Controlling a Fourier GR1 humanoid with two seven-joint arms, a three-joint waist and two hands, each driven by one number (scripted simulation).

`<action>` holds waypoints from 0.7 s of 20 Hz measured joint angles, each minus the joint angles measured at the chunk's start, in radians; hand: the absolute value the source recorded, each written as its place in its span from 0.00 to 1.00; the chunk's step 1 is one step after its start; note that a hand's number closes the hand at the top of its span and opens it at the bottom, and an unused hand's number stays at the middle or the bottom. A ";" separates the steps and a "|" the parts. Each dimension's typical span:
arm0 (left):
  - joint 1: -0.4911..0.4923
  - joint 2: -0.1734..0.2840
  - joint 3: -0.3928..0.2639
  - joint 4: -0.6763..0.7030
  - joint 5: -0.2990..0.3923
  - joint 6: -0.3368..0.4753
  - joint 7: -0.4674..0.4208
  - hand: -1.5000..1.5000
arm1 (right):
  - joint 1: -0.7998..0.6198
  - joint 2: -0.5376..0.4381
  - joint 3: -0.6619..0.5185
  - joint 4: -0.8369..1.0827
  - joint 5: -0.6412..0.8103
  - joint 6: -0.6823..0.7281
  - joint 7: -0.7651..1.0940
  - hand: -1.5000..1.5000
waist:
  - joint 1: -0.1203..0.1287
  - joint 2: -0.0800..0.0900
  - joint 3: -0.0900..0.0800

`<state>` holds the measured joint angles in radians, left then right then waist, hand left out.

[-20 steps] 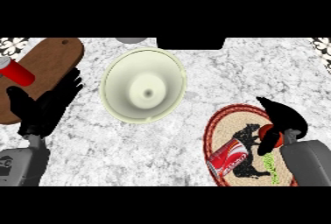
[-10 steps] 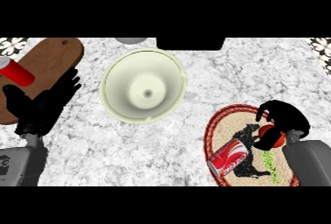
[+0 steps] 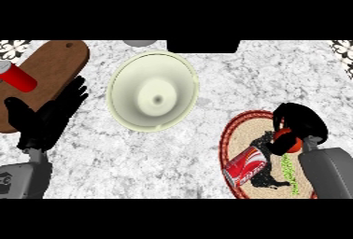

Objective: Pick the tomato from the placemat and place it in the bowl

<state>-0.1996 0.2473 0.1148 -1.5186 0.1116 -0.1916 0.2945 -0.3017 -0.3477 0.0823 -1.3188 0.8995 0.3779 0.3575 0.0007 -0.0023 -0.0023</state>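
Grasp made, transfer outstanding. Right hand (image 3: pixel 298 122) at frame right, fingers curled round tomato (image 3: pixel 289 141) — over mat (image 3: pixel 234 135), lift unclear. Bowl (image 3: pixel 153 91) at upper centre holds nothing. Left hand (image 3: pixel 48 116) at left edge, fingers straight, resting.

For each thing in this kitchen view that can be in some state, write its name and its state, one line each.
tomato: on the placemat, gripped
bowl: upright, holds nothing
red can: lying on its side on the placemat
right hand: curled round the tomato
left hand: open, holds nothing
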 measured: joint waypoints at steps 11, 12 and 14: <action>-0.018 0.015 0.023 0.013 0.004 -0.017 0.004 0.50 | -0.030 -0.092 0.052 -0.023 -0.016 0.040 -0.334 1.00 | 0.001 0.002 0.002; -0.002 0.011 0.020 -0.009 0.005 -0.017 0.009 0.50 | -0.026 -0.095 0.050 -0.057 -0.025 0.058 -0.338 1.00 | 0.001 0.001 0.002; 0.000 0.006 0.017 -0.013 -0.002 -0.011 0.014 0.50 | -0.008 -0.105 0.039 -0.133 -0.040 0.083 -0.347 1.00 | -0.002 0.001 0.002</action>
<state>-0.1997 0.2534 0.1321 -1.5312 0.1093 -0.2029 0.3084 -0.3100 -0.4531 0.1214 -1.4517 0.8592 0.4606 0.0100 -0.0016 -0.0018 -0.0002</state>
